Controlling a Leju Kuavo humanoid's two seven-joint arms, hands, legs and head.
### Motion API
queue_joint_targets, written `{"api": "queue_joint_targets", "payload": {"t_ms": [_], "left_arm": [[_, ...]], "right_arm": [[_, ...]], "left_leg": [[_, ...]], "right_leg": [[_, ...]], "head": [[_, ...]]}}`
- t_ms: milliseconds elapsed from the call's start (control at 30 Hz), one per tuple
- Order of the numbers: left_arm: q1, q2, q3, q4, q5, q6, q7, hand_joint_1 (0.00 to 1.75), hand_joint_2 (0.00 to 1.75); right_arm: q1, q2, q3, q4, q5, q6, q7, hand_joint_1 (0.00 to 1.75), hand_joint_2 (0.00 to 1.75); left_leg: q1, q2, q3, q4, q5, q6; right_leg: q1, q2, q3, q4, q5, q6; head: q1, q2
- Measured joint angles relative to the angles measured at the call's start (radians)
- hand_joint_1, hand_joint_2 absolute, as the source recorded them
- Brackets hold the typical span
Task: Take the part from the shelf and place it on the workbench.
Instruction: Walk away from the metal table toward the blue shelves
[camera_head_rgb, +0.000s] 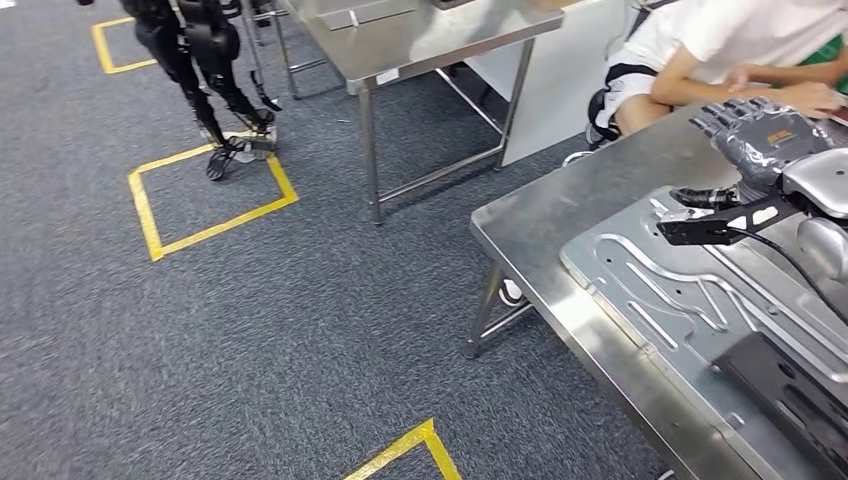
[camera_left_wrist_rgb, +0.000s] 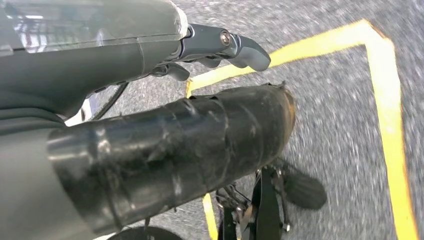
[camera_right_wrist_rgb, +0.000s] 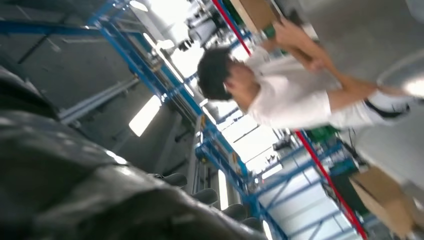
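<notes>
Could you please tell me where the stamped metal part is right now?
In the head view the metal part lies flat on the steel workbench at the right, just below the right robot hand, with a seated person behind the bench.

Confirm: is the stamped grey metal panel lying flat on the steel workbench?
Yes. The stamped grey metal panel lies flat on the steel workbench, beneath the right hand.
</notes>
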Motion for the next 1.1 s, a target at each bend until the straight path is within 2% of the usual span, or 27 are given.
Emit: {"api": "queue_joint_targets", "payload": {"t_ms": [33,100,167,200,233,267,300,333,367,400,433,467,533,600,633,700,733,767,833,867,900,933,967,1000,1033,1067,1100], "left_arm": [[0.0,0.0,0.001,0.0,0.001,0.0,0.002,0.0,0.0],[-0.001,0.0,0.003,0.0,0.003,0.0,0.006,0.0,0.0],[0.002,0.0,0.004,0.0,0.0,-0.003,0.009,0.0,0.0],[0.004,0.0,0.004,0.0,-0.002,-0.005,0.009,0.0,0.0],[0.006,-0.001,0.004,0.0,-0.005,-0.007,0.009,0.0,0.0],[0.006,-0.001,0.004,0.0,-0.007,-0.008,0.009,0.0,0.0],[0.005,-0.002,0.004,0.0,-0.009,-0.009,0.007,0.0,0.0],[0.005,-0.002,0.004,0.0,-0.011,-0.01,0.006,0.0,0.0],[0.004,-0.002,0.004,0.0,-0.013,-0.009,0.004,0.0,0.0],[0.005,-0.002,0.004,0.0,-0.015,-0.009,0.003,0.0,0.0],[0.005,-0.002,0.004,0.0,-0.015,-0.008,0.002,0.0,0.0],[0.006,-0.002,0.004,0.0,-0.016,-0.007,0.002,0.0,0.0],[0.007,-0.001,0.004,0.0,-0.016,-0.005,0.002,0.0,0.0],[0.005,-0.001,0.004,0.0,-0.016,-0.002,0.002,0.0,0.0],[0.005,-0.001,0.004,0.0,-0.016,0.0,0.003,0.0,0.0],[0.005,-0.001,0.004,0.0,-0.015,0.002,0.004,0.0,0.0],[0.006,-0.001,0.004,0.0,-0.014,0.002,0.005,0.0,0.0],[0.005,-0.001,0.004,0.0,-0.014,0.003,0.006,0.0,0.0],[0.003,-0.001,0.004,0.0,-0.013,0.003,0.009,0.0,0.0],[0.002,-0.001,0.004,0.0,-0.013,0.004,0.011,0.0,0.0],[0.002,-0.001,0.004,0.0,-0.013,0.004,0.012,0.0,0.0],[0.002,-0.001,0.004,0.0,-0.013,0.004,0.013,0.0,0.0],[0.002,-0.001,0.004,0.0,-0.013,0.005,0.014,0.0,0.0],[0.002,-0.001,0.004,0.0,-0.013,0.005,0.015,0.0,0.0],[0.003,-0.001,0.005,0.0,-0.013,0.005,0.015,0.0,0.0],[0.002,-0.001,0.005,0.0,-0.013,0.005,0.015,0.0,0.0],[0.002,-0.002,0.005,0.0,-0.013,0.005,0.015,0.0,0.0]], "right_arm": [[-0.007,0.004,0.0,0.001,-0.002,-0.003,-0.001,0.0,0.0],[-0.02,0.013,-0.003,0.002,-0.007,-0.011,-0.001,0.0,0.0],[-0.026,0.029,-0.005,0.004,-0.011,-0.017,0.002,0.0,0.0],[-0.026,0.039,-0.006,0.005,-0.012,-0.019,0.004,0.0,0.0],[-0.026,0.048,-0.006,0.006,-0.013,-0.02,0.005,0.0,0.0],[-0.027,0.054,-0.007,0.008,-0.014,-0.022,0.005,0.0,0.0],[-0.026,0.058,-0.008,0.009,-0.014,-0.024,0.006,0.0,0.0],[-0.025,0.059,-0.01,0.011,-0.015,-0.025,0.006,0.0,0.0],[-0.022,0.059,-0.011,0.012,-0.015,-0.026,0.006,0.0,0.0],[-0.018,0.059,-0.011,0.014,-0.015,-0.027,0.005,0.0,0.0],[-0.014,0.058,-0.011,0.014,-0.015,-0.028,0.005,0.0,0.0],[-0.01,0.058,-0.012,0.014,-0.015,-0.029,0.005,0.0,0.0],[-0.007,0.058,-0.015,0.014,-0.015,-0.029,0.005,0.0,0.0],[-0.007,0.054,-0.019,0.015,-0.015,-0.028,0.005,0.0,0.0],[-0.006,0.052,-0.02,0.015,-0.015,-0.028,0.004,0.0,0.0],[-0.004,0.051,-0.02,0.015,-0.015,-0.026,0.003,0.0,0.0],[-0.002,0.05,-0.02,0.015,-0.014,-0.026,0.002,0.0,0.0],[-0.001,0.049,-0.021,0.015,-0.014,-0.025,0.001,0.0,0.0],[0.002,0.043,-0.021,0.017,-0.013,-0.024,0.0,0.0,0.0],[0.005,0.04,-0.021,0.019,-0.012,-0.024,-0.001,0.0,0.0],[0.01,0.039,-0.021,0.02,-0.011,-0.024,-0.002,0.0,0.0],[0.014,0.038,-0.021,0.021,-0.01,-0.023,-0.002,0.0,0.0],[0.017,0.038,-0.021,0.022,-0.01,-0.023,-0.003,0.0,0.0],[0.017,0.038,-0.021,0.022,-0.01,-0.023,-0.004,0.0,0.0],[0.017,0.037,-0.021,0.022,-0.01,-0.024,-0.004,0.0,0.0],[0.016,0.036,-0.021,0.022,-0.01,-0.024,-0.004,0.0,0.0],[0.016,0.036,-0.022,0.023,-0.009,-0.024,-0.004,0.0,0.0]], "left_leg": [[-0.001,-0.014,-0.001,0.002,0.001,-0.002],[-0.001,-0.037,-0.008,0.006,0.004,-0.01],[0.003,-0.058,-0.016,0.003,0.009,-0.023],[0.003,-0.052,-0.019,0.007,0.008,-0.029],[0.002,-0.033,-0.027,0.021,-0.003,-0.033],[0.0,-0.004,-0.044,0.057,-0.026,-0.037],[0.001,0.031,-0.07,0.112,-0.057,-0.039],[0.003,0.053,-0.101,0.179,-0.091,-0.042],[0.006,0.064,-0.131,0.242,-0.116,-0.045],[0.008,0.07,-0.147,0.279,-0.125,-0.047],[0.011,0.074,-0.146,0.28,-0.116,-0.049],[0.012,0.081,-0.125,0.242,-0.091,-0.051],[0.008,0.125,-0.052,0.109,-0.037,-0.05],[0.001,0.159,-0.012,0.03,-0.019,-0.041],[-0.003,0.156,-0.01,0.022,-0.023,-0.036],[-0.001,0.129,-0.011,0.016,-0.019,-0.024],[0.0,0.116,-0.009,0.012,-0.016,-0.019],[0.002,0.104,-0.006,0.008,-0.014,-0.014],[0.003,0.078,-0.004,0.005,-0.011,-0.006],[0.002,0.063,-0.004,0.005,-0.011,-0.004],[0.001,0.048,-0.003,0.006,-0.011,-0.004],[0.001,0.032,-0.002,0.007,-0.011,-0.004],[0.0,0.017,0.0,0.008,-0.011,-0.004],[0.0,0.003,0.002,0.009,-0.011,-0.004],[0.0,-0.012,0.003,0.011,-0.012,-0.006],[0.001,-0.026,0.0,0.013,-0.011,-0.008],[0.004,-0.04,-0.005,0.014,-0.009,-0.013]], "right_leg": [[-0.001,0.018,0.028,-0.062,0.028,-0.003],[0.0,0.043,0.061,-0.138,0.048,-0.008],[0.003,0.032,0.066,-0.152,0.045,-0.013],[0.003,0.019,0.069,-0.157,0.048,-0.018],[0.002,0.008,0.072,-0.163,0.052,-0.024],[0.001,-0.005,0.075,-0.169,0.055,-0.032],[0.003,-0.019,0.077,-0.172,0.056,-0.037],[0.005,-0.032,0.077,-0.172,0.055,-0.04],[0.007,-0.046,0.077,-0.172,0.054,-0.042],[0.007,-0.059,0.078,-0.171,0.053,-0.043],[0.008,-0.073,0.078,-0.17,0.051,-0.042],[0.007,-0.085,0.08,-0.168,0.048,-0.039],[0.008,-0.109,0.081,-0.16,0.038,-0.031],[0.015,-0.13,0.082,-0.151,0.028,-0.021],[0.018,-0.142,0.082,-0.15,0.025,-0.016],[0.016,-0.159,0.088,-0.151,0.02,-0.008],[0.013,-0.144,0.087,-0.141,0.009,-0.004],[0.008,-0.114,0.077,-0.112,-0.013,0.0],[0.002,-0.043,0.022,0.005,-0.073,0.003],[0.002,-0.026,-0.013,0.071,-0.097,0.003],[0.002,-0.019,-0.04,0.115,-0.103,0.003],[0.002,-0.015,-0.051,0.124,-0.089,0.003],[0.001,-0.011,-0.044,0.094,-0.057,0.001],[0.001,0.0,-0.022,0.035,-0.014,-0.002],[0.0,0.026,0.004,-0.029,0.022,-0.006],[-0.001,0.05,0.026,-0.085,0.045,-0.009],[-0.001,0.068,0.039,-0.12,0.055,-0.011]], "head": [[0.0,0.0],[0.0,0.0],[0.0,0.0],[-0.001,0.0],[-0.002,0.0],[-0.004,0.0],[-0.005,0.0],[-0.006,0.0],[-0.006,0.0],[-0.006,0.0],[-0.006,0.0],[-0.006,0.0],[-0.007,0.0],[-0.006,0.0],[-0.006,0.0],[-0.005,0.0],[-0.005,0.0],[-0.005,0.0],[-0.005,0.0],[-0.005,0.0],[-0.005,0.0],[-0.005,0.0],[-0.005,0.0],[-0.005,0.0],[-0.005,0.0],[-0.005,0.0],[-0.005,0.0]]}}
